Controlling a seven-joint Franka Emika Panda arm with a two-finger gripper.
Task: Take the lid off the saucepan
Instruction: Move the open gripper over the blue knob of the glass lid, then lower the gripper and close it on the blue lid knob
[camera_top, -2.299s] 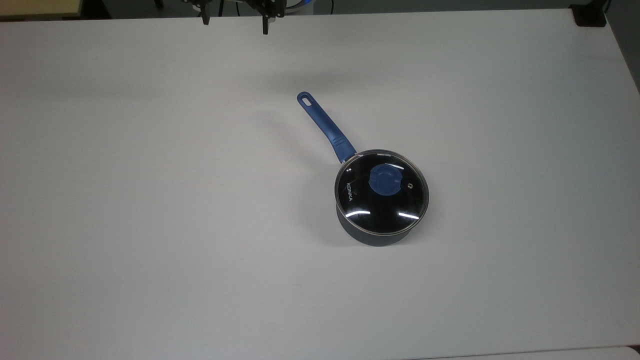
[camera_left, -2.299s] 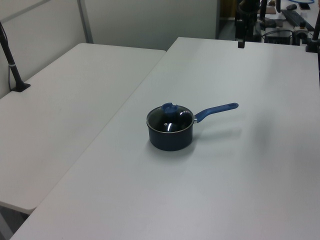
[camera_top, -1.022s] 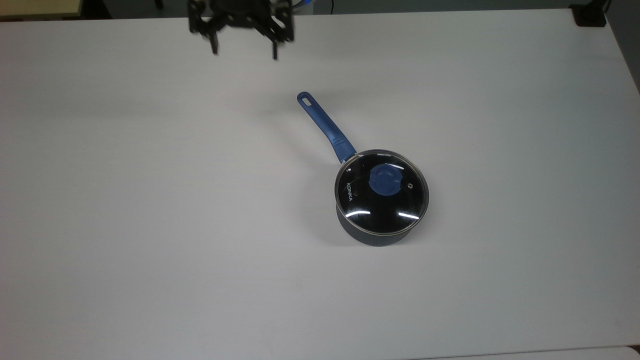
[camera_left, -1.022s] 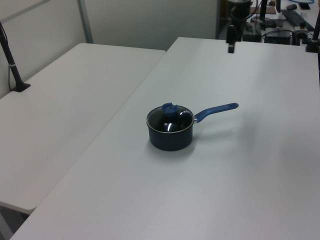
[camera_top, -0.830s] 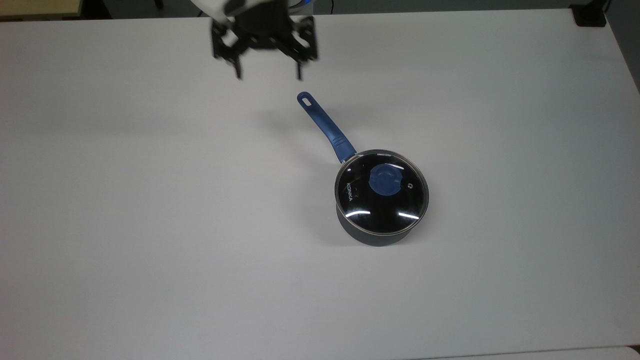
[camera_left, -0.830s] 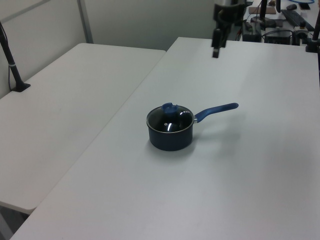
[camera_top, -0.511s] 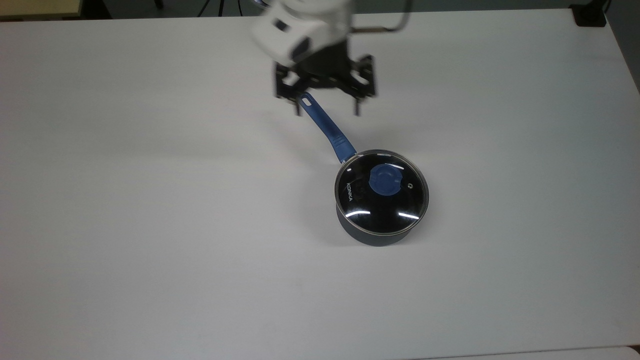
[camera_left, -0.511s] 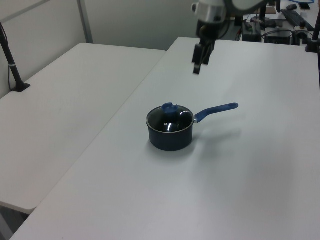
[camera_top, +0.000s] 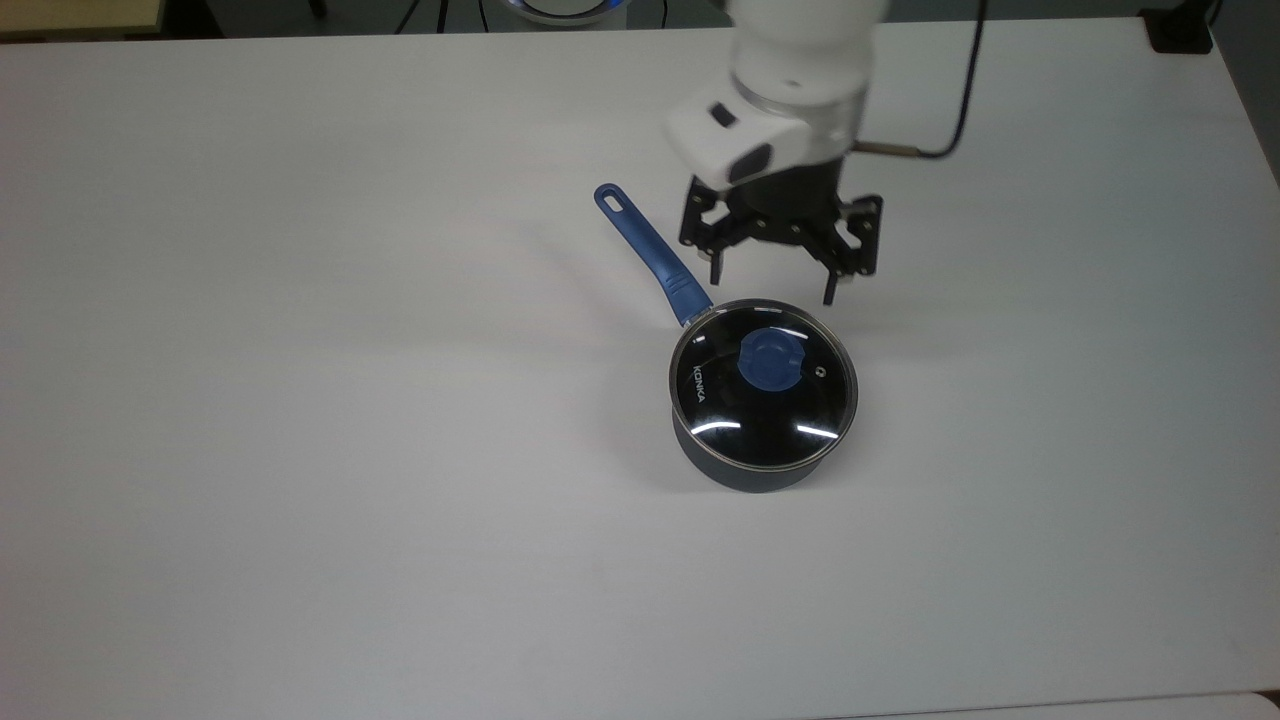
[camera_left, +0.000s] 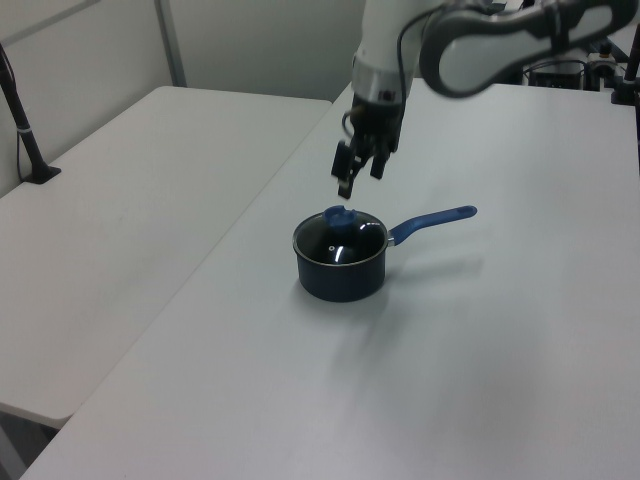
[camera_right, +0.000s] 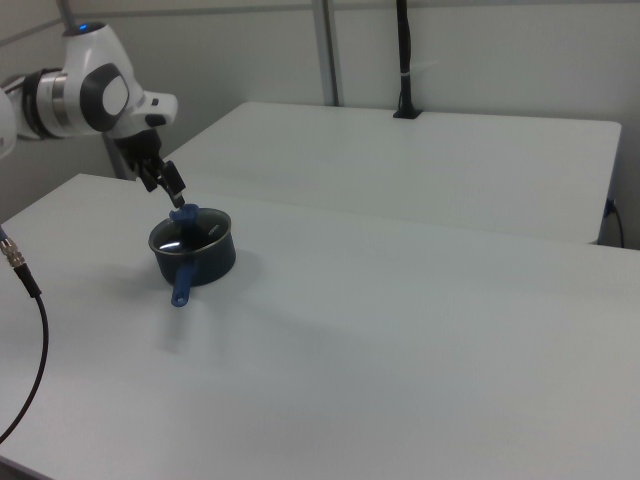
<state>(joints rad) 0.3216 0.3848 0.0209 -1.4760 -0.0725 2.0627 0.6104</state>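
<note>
The dark saucepan stands right of centre on the white table, its long blue handle pointing to the top view's upper left. The clear glass lid with its blue knob sits on the pan. My gripper hangs open in the air, just past the lid's far edge in the top view, with nothing between its fingers. In the left view the gripper hovers a little above the knob of the saucepan. The right view has the gripper above the lid.
A black cable trails from the arm's wrist. A second white table adjoins along the left view's left, with a black clamped post on it. A loose cable lies at the right view's left edge.
The arm has swung in from the table's far edge, passed over the handle's end and come down close to the lid. The fingers stayed open. Pan and lid have not moved.
</note>
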